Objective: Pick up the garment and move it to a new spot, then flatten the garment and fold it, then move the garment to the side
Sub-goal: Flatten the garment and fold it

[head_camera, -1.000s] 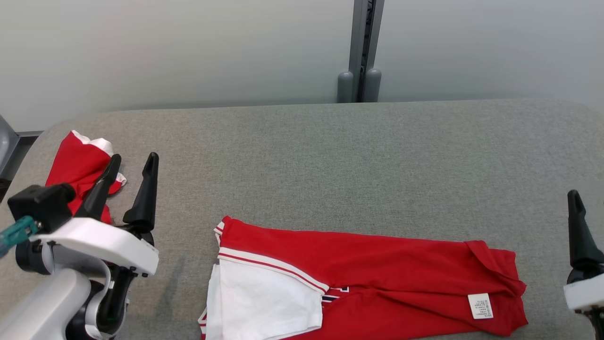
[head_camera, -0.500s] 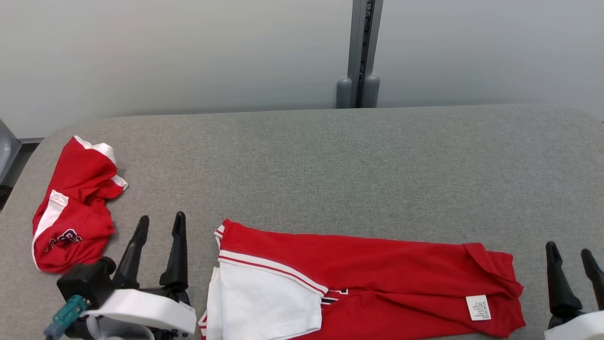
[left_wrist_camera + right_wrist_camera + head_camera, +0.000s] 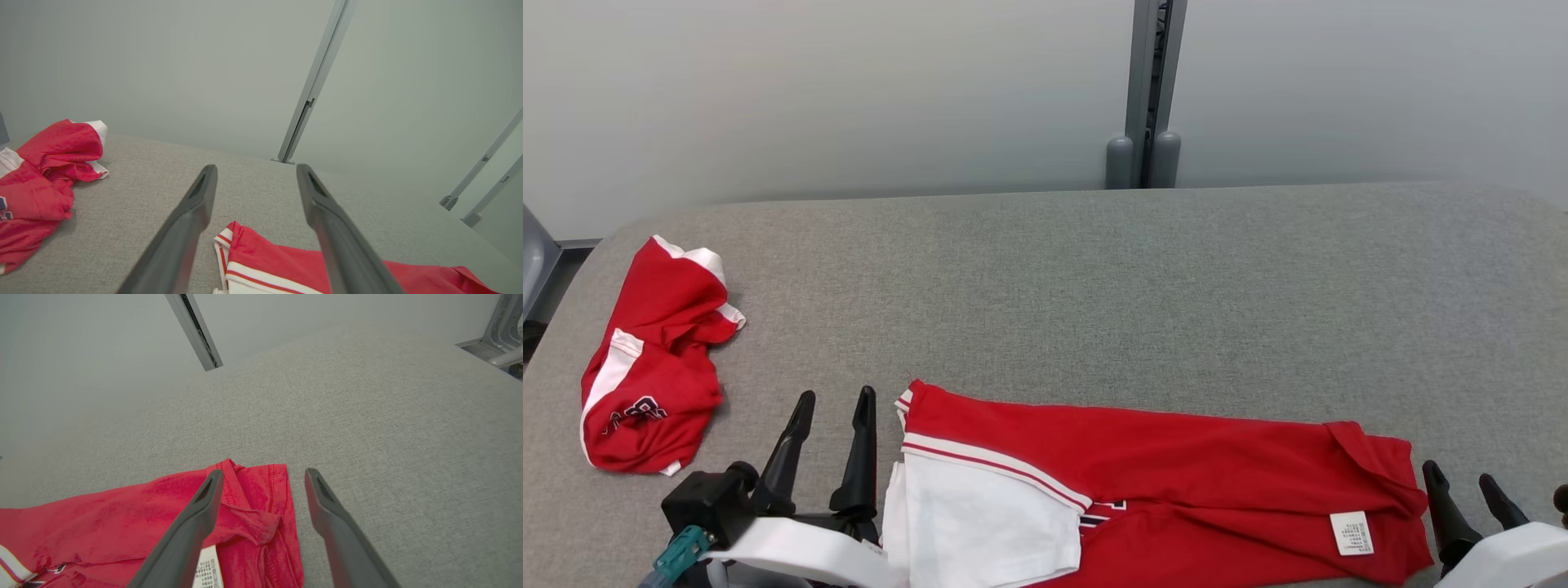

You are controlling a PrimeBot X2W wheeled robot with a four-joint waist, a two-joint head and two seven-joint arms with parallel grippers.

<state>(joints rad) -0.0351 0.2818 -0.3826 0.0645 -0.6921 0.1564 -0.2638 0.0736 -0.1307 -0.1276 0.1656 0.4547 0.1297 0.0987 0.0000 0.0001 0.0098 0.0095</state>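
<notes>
From the head we look forward and down over the grey worktop [image 3: 1094, 278], with the long red garment [image 3: 1176, 465] at the lower edge and the wall post [image 3: 1147, 82] beyond it. Our left wrist camera sits low and close at the garment's striped end, facing the post. Our right wrist camera hangs close above the garment's labelled end, tilted down. All three share the garment and post.

Even, soft light; sharp focus.
</notes>
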